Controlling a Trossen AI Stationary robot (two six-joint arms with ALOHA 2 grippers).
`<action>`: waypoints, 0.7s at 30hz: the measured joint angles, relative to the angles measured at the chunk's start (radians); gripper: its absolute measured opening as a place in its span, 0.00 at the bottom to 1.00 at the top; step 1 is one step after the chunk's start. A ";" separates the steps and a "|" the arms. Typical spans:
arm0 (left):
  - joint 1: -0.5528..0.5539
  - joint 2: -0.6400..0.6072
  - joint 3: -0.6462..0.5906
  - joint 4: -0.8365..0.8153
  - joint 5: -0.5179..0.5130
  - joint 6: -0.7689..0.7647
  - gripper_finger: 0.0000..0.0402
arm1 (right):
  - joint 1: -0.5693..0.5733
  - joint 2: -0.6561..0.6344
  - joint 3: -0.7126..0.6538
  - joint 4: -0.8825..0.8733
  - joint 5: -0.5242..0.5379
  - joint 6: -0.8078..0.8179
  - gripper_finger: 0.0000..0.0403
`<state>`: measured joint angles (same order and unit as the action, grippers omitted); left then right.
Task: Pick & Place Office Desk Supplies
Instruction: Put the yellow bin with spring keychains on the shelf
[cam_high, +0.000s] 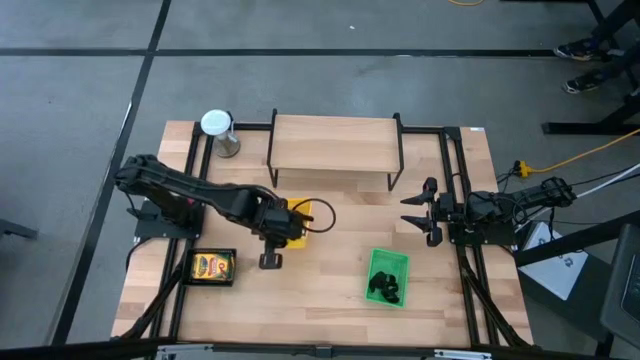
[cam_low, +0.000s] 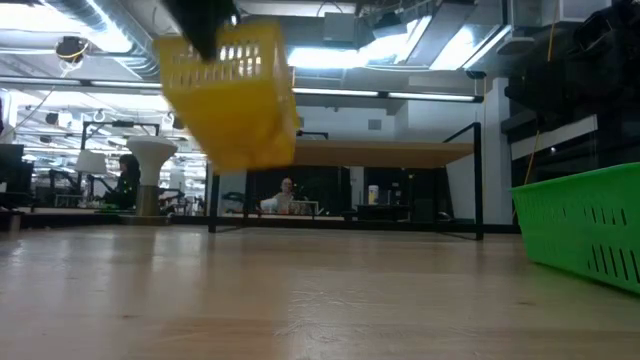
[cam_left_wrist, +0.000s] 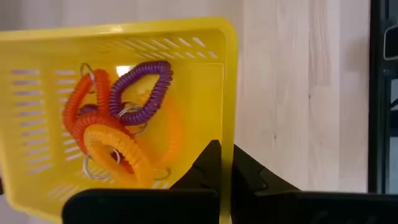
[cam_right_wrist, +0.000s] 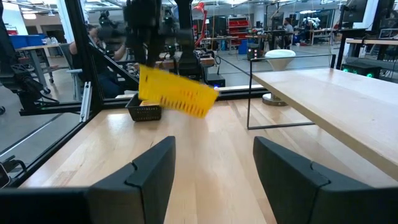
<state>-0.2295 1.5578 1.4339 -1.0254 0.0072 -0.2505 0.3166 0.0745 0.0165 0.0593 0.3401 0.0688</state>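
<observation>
My left gripper (cam_high: 283, 222) is shut on a yellow tray (cam_high: 303, 214) over the middle of the table. In the low view the yellow tray (cam_low: 230, 92) hangs tilted, clear of the wood. Orange rings (cam_left_wrist: 99, 134) and a purple ring (cam_left_wrist: 142, 90) lie inside the tray. A black tray (cam_high: 196, 281) near the left front holds a yellow printed box (cam_high: 212, 266). A green tray (cam_high: 390, 263) holds black clips (cam_high: 385, 290). My right gripper (cam_high: 420, 211) waits open at the table's right side. My left gripper (cam_left_wrist: 227, 154) pinches the yellow tray's side wall (cam_left_wrist: 229, 118) at its rim, one finger (cam_left_wrist: 210, 163) inside the tray and the other finger (cam_left_wrist: 252, 174) outside. The tray is lifted clear of the table and hangs tilted, with the rings still in it.
A raised wooden shelf (cam_high: 335, 145) on a black frame stands at the far edge. A grey cylinder with a white round top (cam_high: 218, 128) is at the far left. A black cable loop (cam_high: 322, 214) on my left arm hangs beside the yellow tray. Bare wood lies between the black and green trays.
</observation>
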 joint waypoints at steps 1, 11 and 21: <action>0.000 0.000 0.030 -0.031 -0.013 -0.003 0.01 | 0.000 0.000 0.000 0.000 0.000 0.000 0.54; 0.045 0.000 0.253 -0.244 -0.079 0.021 0.01 | 0.000 0.000 0.000 0.000 0.000 0.000 0.54; 0.160 0.000 0.300 -0.270 -0.086 0.131 0.01 | 0.000 0.000 0.000 0.000 0.000 0.000 0.54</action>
<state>-0.0698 1.5578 1.7340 -1.2955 -0.0790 -0.1192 0.3167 0.0745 0.0166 0.0593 0.3398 0.0688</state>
